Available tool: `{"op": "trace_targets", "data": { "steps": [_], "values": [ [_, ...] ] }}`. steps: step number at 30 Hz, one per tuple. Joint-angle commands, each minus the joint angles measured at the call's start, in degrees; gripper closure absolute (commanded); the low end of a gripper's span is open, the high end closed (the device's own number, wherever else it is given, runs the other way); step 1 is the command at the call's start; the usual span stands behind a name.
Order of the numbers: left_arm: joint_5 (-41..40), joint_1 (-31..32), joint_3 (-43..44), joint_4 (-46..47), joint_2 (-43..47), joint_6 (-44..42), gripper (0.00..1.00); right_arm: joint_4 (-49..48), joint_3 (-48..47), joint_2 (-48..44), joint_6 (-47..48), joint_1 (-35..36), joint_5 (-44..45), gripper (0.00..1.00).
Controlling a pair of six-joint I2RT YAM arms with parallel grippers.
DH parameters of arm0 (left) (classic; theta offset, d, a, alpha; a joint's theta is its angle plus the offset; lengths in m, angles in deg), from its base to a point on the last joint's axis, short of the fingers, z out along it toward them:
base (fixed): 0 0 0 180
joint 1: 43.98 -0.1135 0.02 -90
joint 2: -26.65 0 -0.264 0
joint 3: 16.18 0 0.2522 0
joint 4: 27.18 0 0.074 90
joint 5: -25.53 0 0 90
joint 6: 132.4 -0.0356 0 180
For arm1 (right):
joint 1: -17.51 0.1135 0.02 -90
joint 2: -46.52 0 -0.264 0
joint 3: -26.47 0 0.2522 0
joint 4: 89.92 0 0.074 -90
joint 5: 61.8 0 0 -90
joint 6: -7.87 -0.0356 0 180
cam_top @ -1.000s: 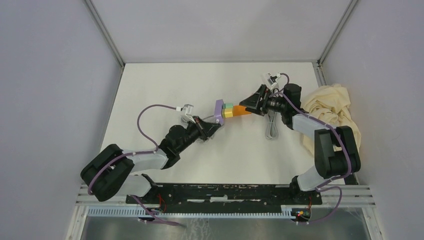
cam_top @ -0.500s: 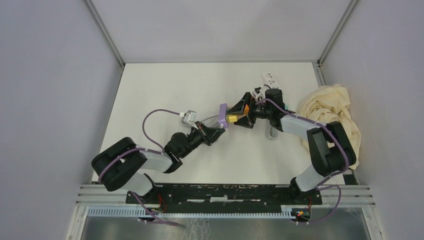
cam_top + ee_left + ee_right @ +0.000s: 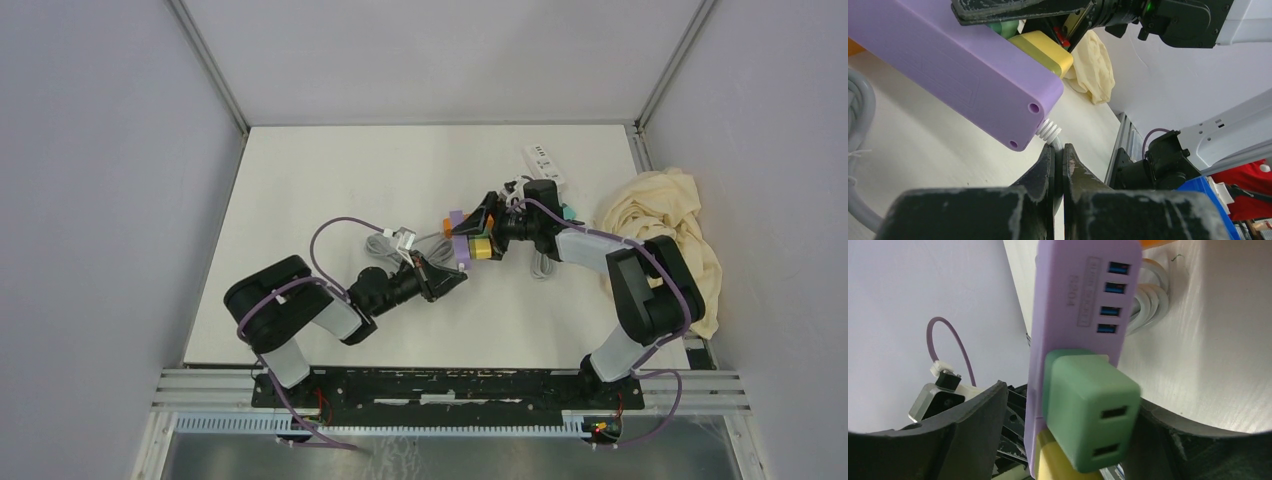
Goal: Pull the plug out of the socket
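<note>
— If I begin with the plug, where is it?

— A green plug (image 3: 1090,415), a rounded cube with two slots in its outer face, is seated in a purple power strip (image 3: 1083,290). The strip sits a little right of the middle of the surface (image 3: 330,180). A yellow plug (image 3: 482,248) is seated in the same strip, touching the green one. Four blue USB ports (image 3: 1113,297) run in a row along the strip's face on the green plug's other side. The strip is raised off the surface.

— Does anything have hold of the plug?

— The right end effector (image 3: 1073,397) reaches in from the right. Its two black fingers stand on either side of the green plug and the strip. One finger is just beside the plug and a gap shows at the other, so the jaws are open around the plug, not clamped on it.

— And the other arm?

— The left end effector (image 3: 1058,150) comes in from the near left. Its jaws are closed and pinch the white cord (image 3: 1049,131) right where it leaves the strip's end through a ribbed collar.

— What lies around them?

— More of the cord lies in a loose coil on the surface, just left of the strip. A small white oblong item (image 3: 540,160) lies toward the far right, apart from the strip. A crumpled cream cloth (image 3: 660,215) is heaped at the right edge of the surface.
</note>
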Motion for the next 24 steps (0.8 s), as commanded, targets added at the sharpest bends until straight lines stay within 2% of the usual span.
{"op": "trace_targets", "data": {
  "steps": [1, 5, 7, 8, 14, 17, 22, 24],
  "values": [
    [3.2, 0.85, 2.1, 7.7, -1.63, 0.93, 0.97, -1.48, -2.52, -0.02, 0.46, 0.51, -0.55, 0.28],
    [2.97, 0.86, 1.83, 5.69, -2.83, 1.45, 0.93, -3.51, -2.61, 0.14, 2.23, 0.53, -1.16, 0.53],
    [2.75, 0.83, 1.41, 5.23, -3.17, 1.87, 0.83, -3.32, -3.12, -0.05, 4.34, 0.51, -1.3, 0.68],
    [2.52, 0.79, 1.18, 5.02, -3.18, 2.13, 0.76, -2.33, -3.57, -0.16, 5.68, 0.51, -1.51, 0.72],
    [-1.51, 0.85, -2.78, 1.84, 2.44, -0.9, 0.25, -1.55, -5.42, -1.3, 13.43, 0.49, -4.07, 0.85],
    [-2.35, 0.8, -4.05, -5.09, 9.52, -6.27, 0.15, -0.33, -6.49, -2.2, 17.79, 0.5, -5.52, 0.89],
    [-5.65, 0.8, -6.69, -19.09, 26.68, -14.95, 0.0, 1.51, -7.51, -3.9, 26.44, 0.53, -8.31, 0.94],
    [-8.62, 0.73, -8.5, -23.73, 34.11, -16.53, 0.01, 1.45, -7.74, -4.82, 30.32, 0.51, -10.99, 0.98]
  ]
}}
